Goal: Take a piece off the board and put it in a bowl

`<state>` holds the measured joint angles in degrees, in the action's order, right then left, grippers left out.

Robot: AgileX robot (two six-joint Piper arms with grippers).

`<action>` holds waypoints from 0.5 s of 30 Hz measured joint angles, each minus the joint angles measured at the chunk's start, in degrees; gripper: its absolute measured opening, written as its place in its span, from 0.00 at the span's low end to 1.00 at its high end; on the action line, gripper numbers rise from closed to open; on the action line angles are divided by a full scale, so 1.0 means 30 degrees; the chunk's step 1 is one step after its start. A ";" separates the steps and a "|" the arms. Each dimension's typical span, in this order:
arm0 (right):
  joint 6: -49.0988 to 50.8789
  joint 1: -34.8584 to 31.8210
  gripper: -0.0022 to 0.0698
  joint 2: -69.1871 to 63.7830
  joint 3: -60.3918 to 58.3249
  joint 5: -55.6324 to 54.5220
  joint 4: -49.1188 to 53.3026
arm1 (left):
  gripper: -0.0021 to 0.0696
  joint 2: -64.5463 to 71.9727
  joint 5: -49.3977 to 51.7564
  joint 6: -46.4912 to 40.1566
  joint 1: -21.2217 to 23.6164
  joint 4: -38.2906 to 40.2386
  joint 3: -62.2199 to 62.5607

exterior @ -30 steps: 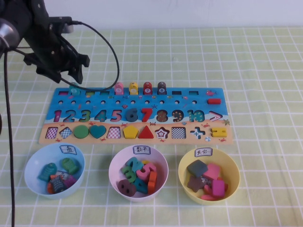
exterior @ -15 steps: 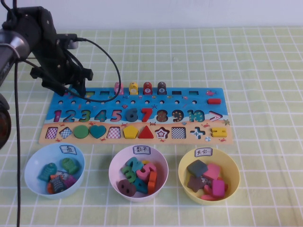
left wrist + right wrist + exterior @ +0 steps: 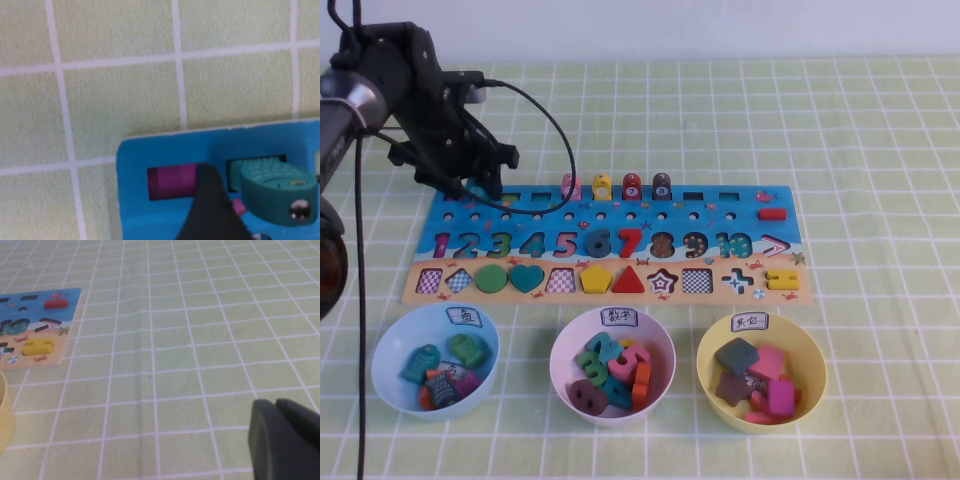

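The board (image 3: 720,215) lies mid-table in the high view, blue above and tan below. The teal piece (image 3: 277,186) stands in a slot near the board's far left corner, and it is mostly hidden under the arm in the high view (image 3: 476,189). My left gripper (image 3: 480,180) is low over that corner and open. One dark finger (image 3: 210,205) stands beside the piece with a small gap; the other finger is out of view. The light blue bowl (image 3: 390,345) sits at the front left with several pieces inside. My right gripper (image 3: 275,404) is shut and empty over bare cloth.
A pale pink bowl (image 3: 565,345) and a yellow bowl (image 3: 810,350) with pieces stand in front of the board. Pink, yellow, red and dark blocks (image 3: 617,186) stand in the board's top row. A black cable (image 3: 555,120) loops over the board's far left.
My left gripper has moved down and slightly right onto the board's far left corner, and now covers the teal piece in the high view.
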<state>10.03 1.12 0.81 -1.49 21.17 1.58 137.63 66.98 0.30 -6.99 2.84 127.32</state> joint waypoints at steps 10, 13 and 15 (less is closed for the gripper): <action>0.0000 0.0000 0.01 0.0000 0.0000 0.0000 0.0000 | 0.30 0.0000 -0.0145 0.0000 0.0000 0.0000 0.0000; 0.0000 0.0000 0.01 0.0000 0.0000 0.0000 0.0000 | 0.30 0.0000 -0.0145 0.0000 0.0000 0.0000 0.0000; 0.0000 0.0000 0.01 0.0000 0.0000 0.0000 0.0000 | 0.30 0.0000 -0.0102 0.0000 0.0000 0.0000 0.0076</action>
<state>10.03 1.12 0.81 -1.49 21.17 1.58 137.63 66.68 0.30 -6.99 2.84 127.54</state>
